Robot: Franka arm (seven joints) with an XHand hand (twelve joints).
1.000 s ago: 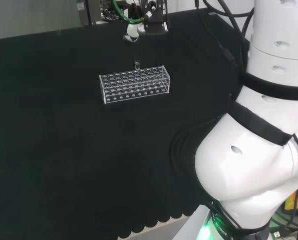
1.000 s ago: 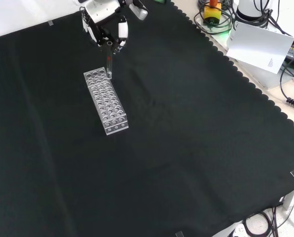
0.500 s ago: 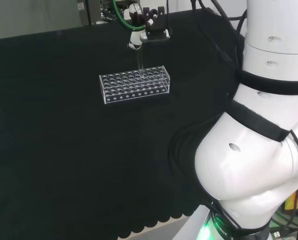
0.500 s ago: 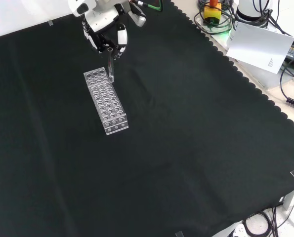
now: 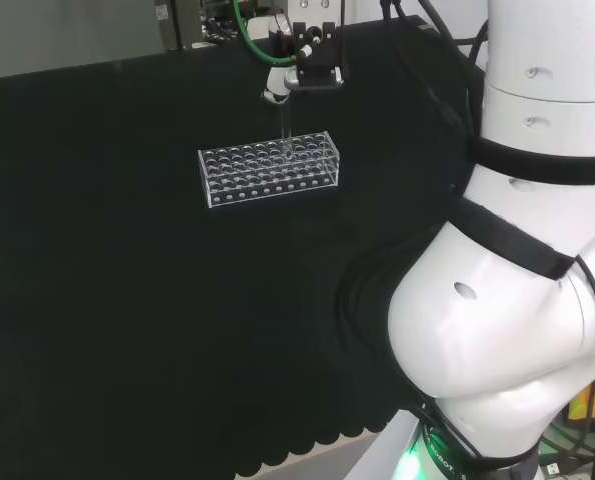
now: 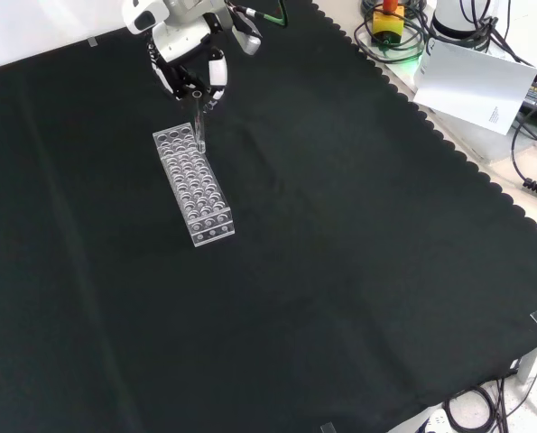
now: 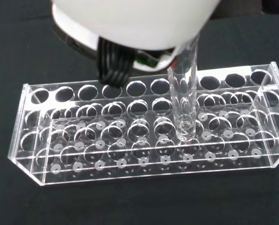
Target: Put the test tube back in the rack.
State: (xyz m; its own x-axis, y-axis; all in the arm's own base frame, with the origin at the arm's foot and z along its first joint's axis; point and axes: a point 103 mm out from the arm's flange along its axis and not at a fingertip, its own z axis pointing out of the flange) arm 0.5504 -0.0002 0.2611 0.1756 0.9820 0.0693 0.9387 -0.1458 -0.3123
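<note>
Black cloth [image 6: 340, 271] with a scalloped edge over the bench, white card [image 6: 474, 83] beyond its far corner, coiled cables [image 6: 390, 36] around what may be a yellow-and-orange button [image 6: 387, 20]

In the wrist view the hand [image 7: 130, 23] is a white blur hiding the tube's [image 7: 184, 93] top.

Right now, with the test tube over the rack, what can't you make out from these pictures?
- Wrist view: the hand is a blurred white mass covering the top of the test tube, so the grip is hidden.
- Head and front views: the tube is too small to tell which hole of the rack it enters.
</note>
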